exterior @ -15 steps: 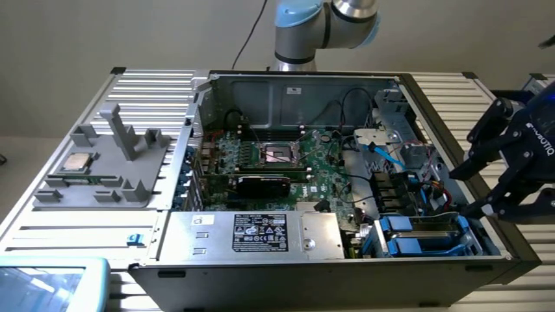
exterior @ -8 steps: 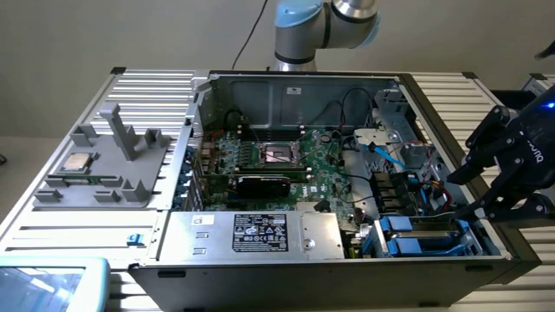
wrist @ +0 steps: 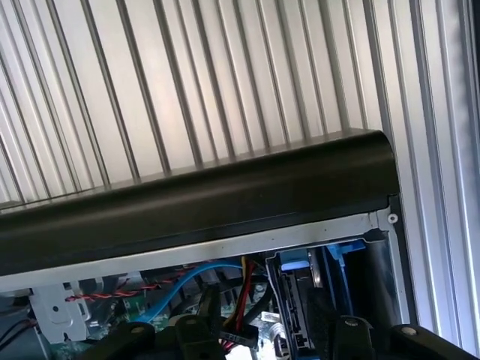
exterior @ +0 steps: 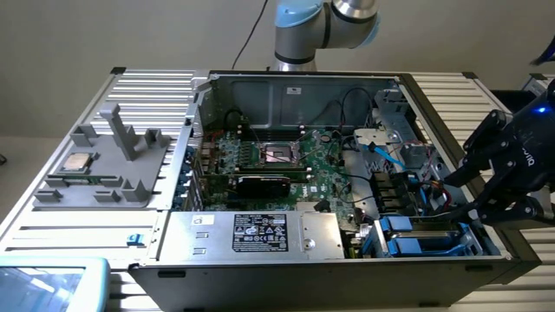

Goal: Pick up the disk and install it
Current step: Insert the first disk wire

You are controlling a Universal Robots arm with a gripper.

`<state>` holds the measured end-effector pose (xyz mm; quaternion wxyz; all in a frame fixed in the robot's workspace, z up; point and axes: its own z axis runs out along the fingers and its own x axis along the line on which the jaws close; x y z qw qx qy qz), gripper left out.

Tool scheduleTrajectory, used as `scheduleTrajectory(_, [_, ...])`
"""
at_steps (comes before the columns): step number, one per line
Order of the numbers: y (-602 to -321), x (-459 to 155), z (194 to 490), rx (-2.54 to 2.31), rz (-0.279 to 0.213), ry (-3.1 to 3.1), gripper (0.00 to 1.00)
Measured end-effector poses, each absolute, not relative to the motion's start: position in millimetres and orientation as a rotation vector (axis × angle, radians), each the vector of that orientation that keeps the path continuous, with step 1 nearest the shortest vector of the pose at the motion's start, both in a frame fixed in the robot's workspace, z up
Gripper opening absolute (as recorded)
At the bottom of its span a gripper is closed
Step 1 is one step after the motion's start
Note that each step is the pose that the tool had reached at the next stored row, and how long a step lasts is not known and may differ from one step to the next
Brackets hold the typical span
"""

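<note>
Arm: blue-and-silver joints, upright at top centre of exterior view. Gripper: black, at exterior view's right, tilted down toward exterior view's left. Blue light lit on its upper body. Jaws spread wide, nothing between them. Fingers: dark, jointed, tips well apart. Wrist view: black finger links likewise apart.

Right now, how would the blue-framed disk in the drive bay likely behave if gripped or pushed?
The disk looks rigid: a flat grey body in a moulded blue carrier, so probably no flex. It is likely dense for its size. Seated inside the drive bay, it would probably slide along the walls rather than tip.
</note>
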<state>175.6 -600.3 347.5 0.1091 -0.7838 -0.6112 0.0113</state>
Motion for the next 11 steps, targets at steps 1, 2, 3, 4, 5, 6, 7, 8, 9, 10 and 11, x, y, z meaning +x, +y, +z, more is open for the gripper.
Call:
scheduleTrajectory(1, [-599.9, 175.0, 346.6, -2.307, 0.034, -1.793, 0.58])
scheduleTrajectory(2, [-599.5, 174.5, 345.9, -2.309, 0.036, -1.789, 0.58])
scheduleTrajectory(3, [-599.0, 174.0, 345.0, -2.31, 0.038, -1.785, 0.58])
scheduleTrajectory(4, [-598.5, 173.5, 344.3, -2.312, 0.04, -1.781, 0.58])
scheduleTrajectory(5, [-598.1, 173.1, 343.6, -2.312, 0.043, -1.777, 0.58])
scheduleTrajectory(6, [-597.8, 172.7, 343.1, -2.312, 0.047, -1.772, 0.58])
scheduleTrajectory(7, [-597.5, 172.3, 342.8, -2.312, 0.052, -1.768, 0.58])
scheduleTrajectory(8, [-597.1, 171.8, 342.6, -2.312, 0.058, -1.763, 0.58])
scheduleTrajectory(9, [-596.8, 171.5, 342.4, -2.311, 0.065, -1.757, 0.58])
scheduleTrajectory(10, [-596.6, 171.2, 342.3, -2.309, 0.074, -1.751, 0.58])
scheduleTrajectory(11, [-596.4, 170.9, 342.4, -2.307, 0.085, -1.744, 0.58])
